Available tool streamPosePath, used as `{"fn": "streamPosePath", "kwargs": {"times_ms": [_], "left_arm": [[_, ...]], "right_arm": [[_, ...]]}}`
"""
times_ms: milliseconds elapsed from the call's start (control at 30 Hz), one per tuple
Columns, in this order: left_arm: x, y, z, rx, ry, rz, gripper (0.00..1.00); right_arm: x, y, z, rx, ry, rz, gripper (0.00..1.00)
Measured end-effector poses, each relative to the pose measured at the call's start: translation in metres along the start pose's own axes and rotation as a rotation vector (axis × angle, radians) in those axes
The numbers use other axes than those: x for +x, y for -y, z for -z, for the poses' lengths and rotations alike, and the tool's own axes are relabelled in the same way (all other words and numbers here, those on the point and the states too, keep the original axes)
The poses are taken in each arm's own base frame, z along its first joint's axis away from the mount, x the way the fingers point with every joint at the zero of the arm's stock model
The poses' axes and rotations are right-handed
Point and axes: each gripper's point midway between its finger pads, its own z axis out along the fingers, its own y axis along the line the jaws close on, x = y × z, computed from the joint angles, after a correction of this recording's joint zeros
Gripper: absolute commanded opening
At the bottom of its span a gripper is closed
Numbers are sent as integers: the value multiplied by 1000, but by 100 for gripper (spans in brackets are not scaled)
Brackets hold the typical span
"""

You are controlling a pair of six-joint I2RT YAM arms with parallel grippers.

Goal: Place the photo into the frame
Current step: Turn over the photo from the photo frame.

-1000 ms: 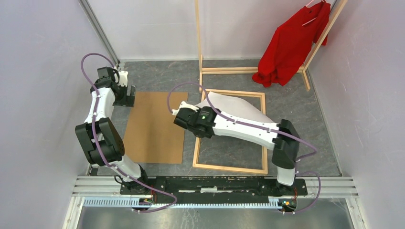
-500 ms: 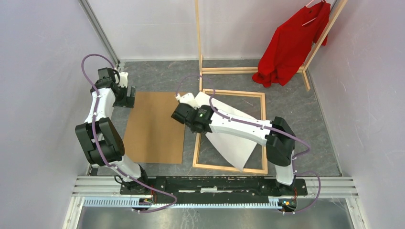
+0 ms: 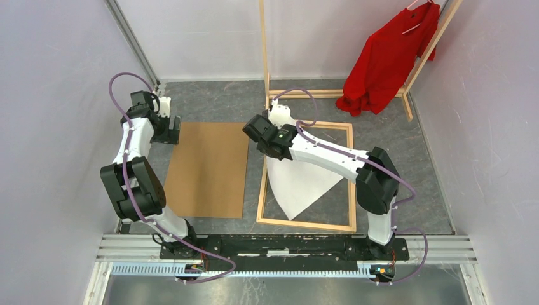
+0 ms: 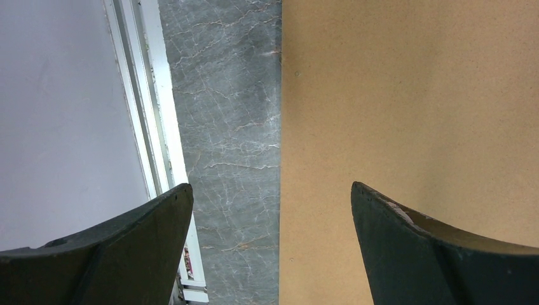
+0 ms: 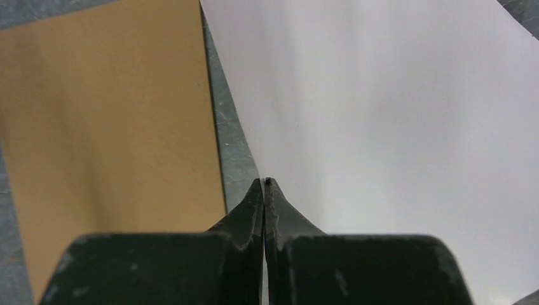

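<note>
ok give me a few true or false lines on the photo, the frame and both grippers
1. The right gripper is shut on the edge of the photo. True.
2. The photo shows its printed side. False: only its white reverse shows.
3. The left gripper is open above the edge of the brown board. True.
4. The photo lies flat inside the frame. False: one end is lifted, so it slopes over the frame.

The board [image 3: 206, 168] lies left of the frame [image 3: 305, 225], the photo [image 3: 299, 184] over the frame's left part, and the rack [image 3: 330, 93] stands behind.
</note>
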Motion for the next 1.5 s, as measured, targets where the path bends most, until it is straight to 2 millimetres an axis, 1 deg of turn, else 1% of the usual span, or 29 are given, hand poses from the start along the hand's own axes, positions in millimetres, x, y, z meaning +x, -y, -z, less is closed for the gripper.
{"fn": "streamPosePath", "kwargs": {"times_ms": [167,333,400,467,567,633,767,933,1067,1333,1500], "left_arm": [[0,0,0,0,0,0,100],[0,0,0,0,0,0,100],[0,0,0,0,0,0,100],[2,1,-1,2,-5,0,100],[5,2,-2,6,-13,0,100],[6,2,-3,7,-14,0,100],[6,3,-3,8,-15,0,100],[11,5,-4,13,-24,0,100],[13,6,1,15,-16,0,100],[7,7,16,13,29,-2,100],[6,8,17,20,33,-2,100]], "right_arm": [[-11,-13,1,-16,53,-117,0],[-30,-42,-4,-51,112,-222,0],[-31,-43,-7,-46,124,-245,0],[-32,-41,-9,-31,141,-264,0],[-39,-31,-13,8,193,-309,0],[-37,-21,-18,37,210,-332,0],[-32,6,-30,115,228,-370,0],[-39,29,-34,194,268,-436,0],[-38,48,-38,252,278,-500,0],[-33,71,-36,330,289,-550,0],[-26,83,-35,363,287,-546,0]]}}
